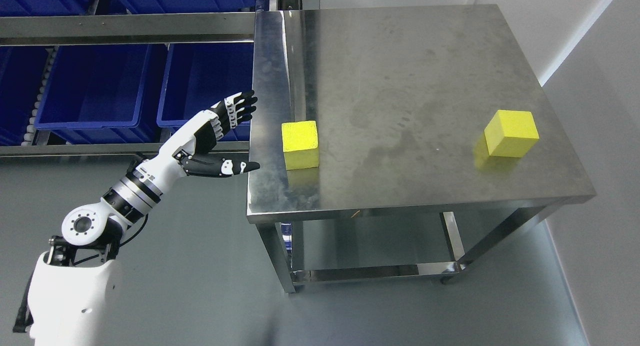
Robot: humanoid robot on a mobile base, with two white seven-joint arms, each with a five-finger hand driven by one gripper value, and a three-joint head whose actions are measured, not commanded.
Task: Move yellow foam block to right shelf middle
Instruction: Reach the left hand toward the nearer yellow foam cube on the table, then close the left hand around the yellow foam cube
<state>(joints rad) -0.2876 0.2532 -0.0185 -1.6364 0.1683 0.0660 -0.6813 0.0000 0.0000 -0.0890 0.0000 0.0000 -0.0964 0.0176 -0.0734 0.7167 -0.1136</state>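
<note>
The left arm comes up from the bottom left corner, at about 7 o'clock in the picture. It bends at a round white joint and then reaches up and to the right, toward 2 o'clock. The left hand (pixel 220 141) hangs in the air just left of the metal table (pixel 425 76), close to its left edge. The hand is flat and wide. Its four black fingers (pixel 239 108) are stretched out straight and point up and to the right. The thumb (pixel 222 167) sticks out lower down and points right, at 3 o'clock, with its tip almost at the table's edge. The fingers are loose and spread, and they hold nothing.

Two yellow foam blocks sit on the shiny table top. The near yellow foam block (pixel 300 143) stands by the left edge of the table, just to the right of the hand, at 3 o'clock from it. The hand and this block are not touching. The far yellow foam block (pixel 511 133) sits near the right edge of the table, well apart from the first one.

Behind the hand, at about 10 o'clock in the picture, is a metal shelf rack (pixel 125 31) with big blue bins (pixel 90 91) in it. The floor (pixel 200 286) under the arm is gray.
</note>
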